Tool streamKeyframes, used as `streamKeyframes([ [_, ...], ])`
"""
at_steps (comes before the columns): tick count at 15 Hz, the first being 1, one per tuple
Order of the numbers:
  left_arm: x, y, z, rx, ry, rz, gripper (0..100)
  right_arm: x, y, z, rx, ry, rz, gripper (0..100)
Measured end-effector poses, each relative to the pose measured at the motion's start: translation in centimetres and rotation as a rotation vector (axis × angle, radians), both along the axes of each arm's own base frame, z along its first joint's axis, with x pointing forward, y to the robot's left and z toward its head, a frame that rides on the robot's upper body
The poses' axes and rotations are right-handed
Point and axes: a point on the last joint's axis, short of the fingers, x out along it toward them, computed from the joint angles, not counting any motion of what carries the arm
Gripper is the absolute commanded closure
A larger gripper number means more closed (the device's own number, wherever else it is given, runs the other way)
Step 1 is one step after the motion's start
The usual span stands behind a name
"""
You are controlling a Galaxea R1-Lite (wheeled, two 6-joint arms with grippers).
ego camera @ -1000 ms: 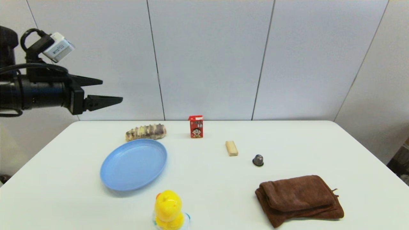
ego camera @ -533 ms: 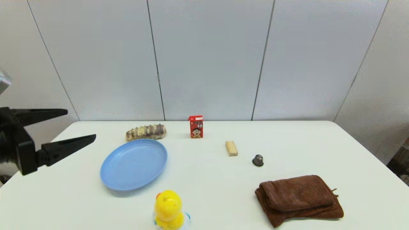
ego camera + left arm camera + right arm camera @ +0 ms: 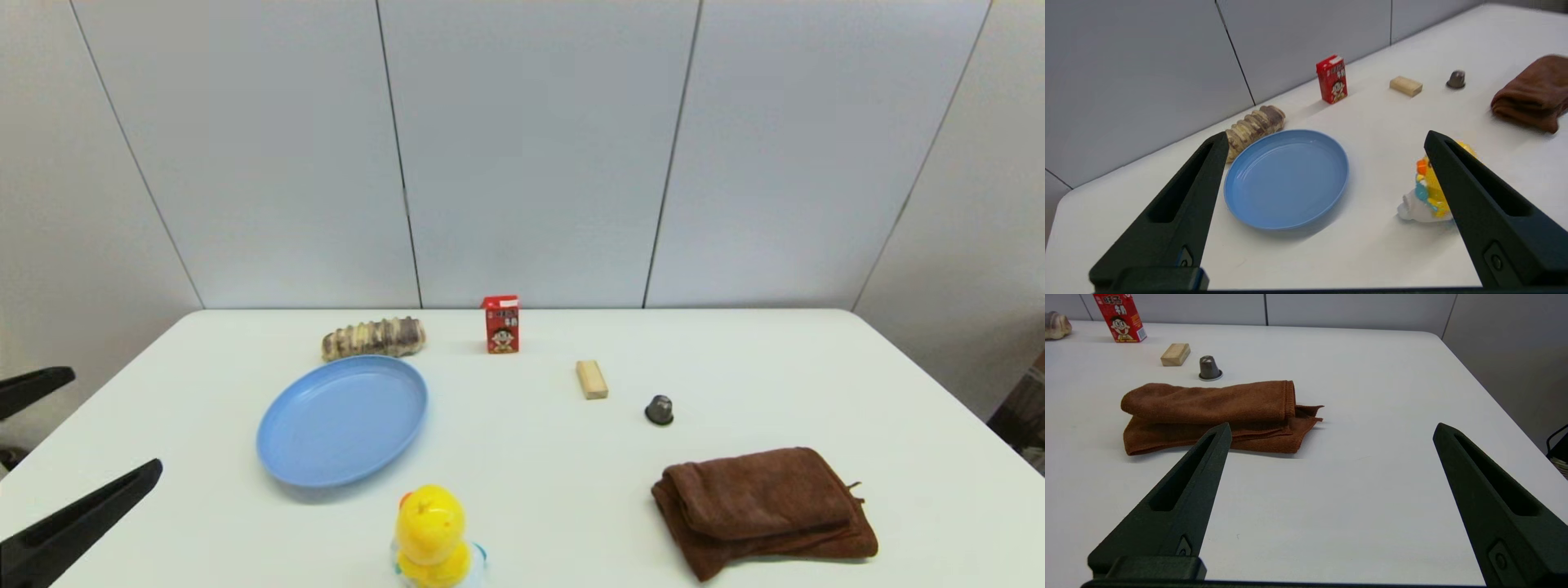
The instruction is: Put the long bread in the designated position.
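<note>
The long bread [image 3: 374, 338], a striped tan and purple-brown loaf, lies flat at the back left of the white table [image 3: 531, 457], just behind the blue plate. It also shows in the left wrist view [image 3: 1253, 127], and its end shows in the right wrist view [image 3: 1055, 324]. My left gripper [image 3: 113, 422] hangs open and empty at the table's near left corner, well short of the loaf [image 3: 1327, 136]. My right gripper [image 3: 1332, 426] is open and empty over the near right of the table, out of the head view. No mark shows the designated position.
A blue plate [image 3: 343, 420] lies in front of the bread. A red carton [image 3: 501, 324], a wooden block [image 3: 592, 380] and a small dark cone [image 3: 660, 409] stand mid-table. A brown towel [image 3: 763, 506] lies at the front right and a yellow duck toy [image 3: 430, 535] at the front centre.
My left arm has moved, mostly level, toward the table's near left corner, its fingers open throughout. The bread and other things have not moved.
</note>
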Motion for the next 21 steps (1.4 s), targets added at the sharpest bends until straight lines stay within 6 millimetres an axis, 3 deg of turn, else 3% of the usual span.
streamKeyframes([
  [8, -4.8, 0.2, -5.1, -0.053, -0.116, 0.067, 0, 0.0, 0.0, 0.0, 0.0, 0.0, 0.0, 0],
  [12, -5.8, 0.3, -7.6, -0.075, -0.128, 0.106, 0, 0.0, 0.0, 0.0, 0.0, 0.0, 0.0, 0],
  [16, -6.3, 0.7, -9.9, -0.081, -0.152, 0.28, 0, 0.0, 0.0, 0.0, 0.0, 0.0, 0.0, 0],
  [21, -6.8, 0.9, -11.9, -0.104, -0.087, 0.368, 0, 0.0, 0.0, 0.0, 0.0, 0.0, 0.0, 0],
])
